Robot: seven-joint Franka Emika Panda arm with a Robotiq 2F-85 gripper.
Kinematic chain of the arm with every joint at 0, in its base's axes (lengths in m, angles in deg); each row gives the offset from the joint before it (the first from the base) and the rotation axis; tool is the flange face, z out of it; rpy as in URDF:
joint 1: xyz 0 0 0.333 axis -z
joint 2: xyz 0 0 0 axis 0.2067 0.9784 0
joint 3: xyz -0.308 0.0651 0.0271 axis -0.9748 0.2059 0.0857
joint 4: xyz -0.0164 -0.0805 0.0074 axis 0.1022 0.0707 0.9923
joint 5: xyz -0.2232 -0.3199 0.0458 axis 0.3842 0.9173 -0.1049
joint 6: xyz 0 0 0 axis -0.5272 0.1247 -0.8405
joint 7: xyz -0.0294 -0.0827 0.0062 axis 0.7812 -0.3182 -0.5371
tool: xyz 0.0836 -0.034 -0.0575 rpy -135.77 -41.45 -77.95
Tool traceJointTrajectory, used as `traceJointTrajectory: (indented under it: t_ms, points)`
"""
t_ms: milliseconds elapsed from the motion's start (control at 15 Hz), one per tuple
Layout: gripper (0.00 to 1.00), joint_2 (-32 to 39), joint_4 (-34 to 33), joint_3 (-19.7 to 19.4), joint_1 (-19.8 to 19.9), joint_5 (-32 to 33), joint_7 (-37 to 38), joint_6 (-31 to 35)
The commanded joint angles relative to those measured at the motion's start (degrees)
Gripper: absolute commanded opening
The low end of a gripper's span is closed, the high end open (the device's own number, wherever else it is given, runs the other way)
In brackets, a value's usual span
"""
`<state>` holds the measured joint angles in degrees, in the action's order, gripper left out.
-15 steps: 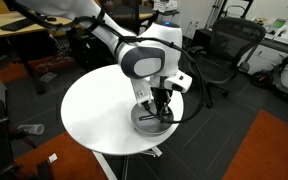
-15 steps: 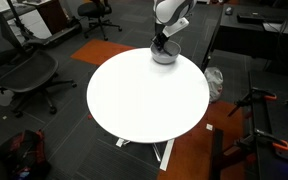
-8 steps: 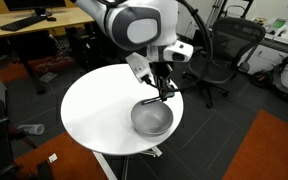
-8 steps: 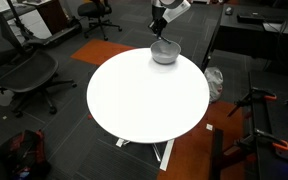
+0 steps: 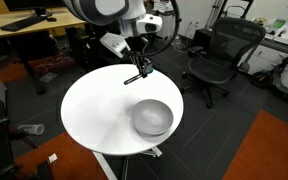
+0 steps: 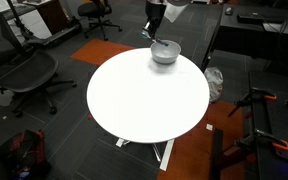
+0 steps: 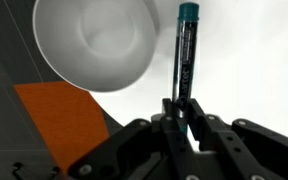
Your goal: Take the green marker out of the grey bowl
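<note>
The claw (image 7: 185, 108) grips the green marker (image 7: 186, 45), held clear of the empty grey bowl (image 5: 152, 117), so probably only placing it on the bench (image 5: 89, 115) remains.

Gripper: in an exterior view, your gripper (image 5: 142, 69) is hanging over the far part of the round white table (image 5: 89, 115), pinching the green marker (image 5: 134, 78).
Green marker: it is sticking out from the fingers at a tilt, looking dark here.
Grey bowl: the grey bowl (image 5: 152, 117) is sitting upright on the table, apart from your gripper.
Background: a black office chair (image 5: 216, 55) is standing beyond the table.
</note>
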<state>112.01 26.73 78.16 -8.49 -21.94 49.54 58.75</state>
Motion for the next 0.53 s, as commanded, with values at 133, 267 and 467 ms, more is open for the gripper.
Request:
traceJointTrajectory:
  t_ms: [133, 267, 467]
  points:
    - [0.05, -2.8, 5.5, 7.2, 0.0, -0.9, -12.6, 3.2]
    - [0.05, -1.0, 3.6, 9.9, 0.0, -1.3, -17.3, 2.2]
    - [0.05, 2.5, 0.0, 13.9, 0.8, -2.4, -25.8, 1.3]
